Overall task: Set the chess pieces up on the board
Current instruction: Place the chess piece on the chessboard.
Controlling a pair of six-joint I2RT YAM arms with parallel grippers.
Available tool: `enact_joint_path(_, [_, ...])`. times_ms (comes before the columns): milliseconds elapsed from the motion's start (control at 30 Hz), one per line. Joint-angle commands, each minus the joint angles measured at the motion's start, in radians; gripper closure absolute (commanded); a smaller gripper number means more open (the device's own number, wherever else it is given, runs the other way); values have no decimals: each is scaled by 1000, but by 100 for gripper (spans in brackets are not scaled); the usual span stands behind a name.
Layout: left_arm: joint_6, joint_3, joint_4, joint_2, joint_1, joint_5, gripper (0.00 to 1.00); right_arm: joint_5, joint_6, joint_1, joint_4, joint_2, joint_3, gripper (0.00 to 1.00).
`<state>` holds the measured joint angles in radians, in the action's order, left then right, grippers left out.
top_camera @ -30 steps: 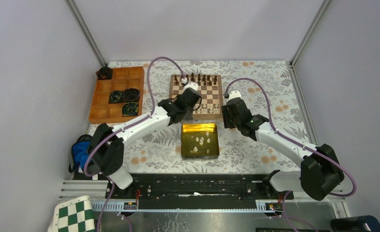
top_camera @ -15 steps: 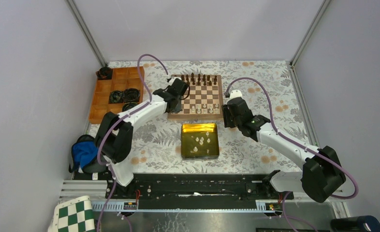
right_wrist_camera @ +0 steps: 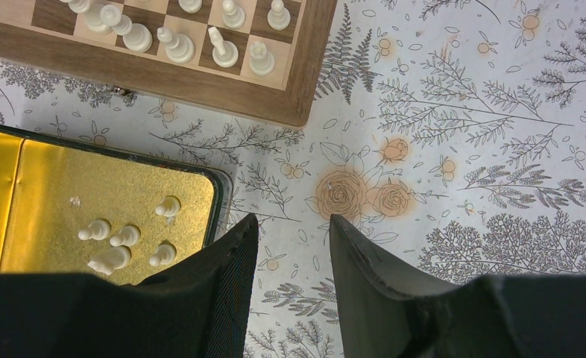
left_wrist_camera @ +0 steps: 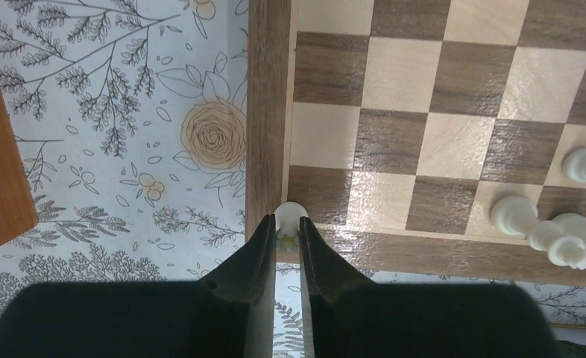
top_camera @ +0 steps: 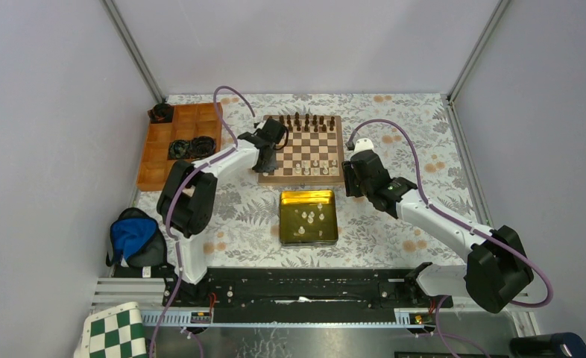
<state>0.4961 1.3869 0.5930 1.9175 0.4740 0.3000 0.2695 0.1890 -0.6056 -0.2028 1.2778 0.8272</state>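
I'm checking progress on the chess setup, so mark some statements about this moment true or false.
1. The left gripper is shut on a cream chess piece at the near-left corner of the board. True.
2. The right gripper holds a piece. False: the right gripper is open and empty.
3. The gold tin is empty. False: several cream pieces lie in the gold tin.
4. Dark pieces stand along the board's far edge. True.
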Motion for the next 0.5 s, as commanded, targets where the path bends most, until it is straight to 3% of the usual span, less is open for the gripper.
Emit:
enact_joint_path(0, [9, 39, -18, 14, -15, -14, 100, 11, 3, 9, 29, -28, 33, 53])
enact_joint_path(467, [3, 56, -36, 18, -20, -54, 100, 6, 4, 9, 40, -23, 21, 53])
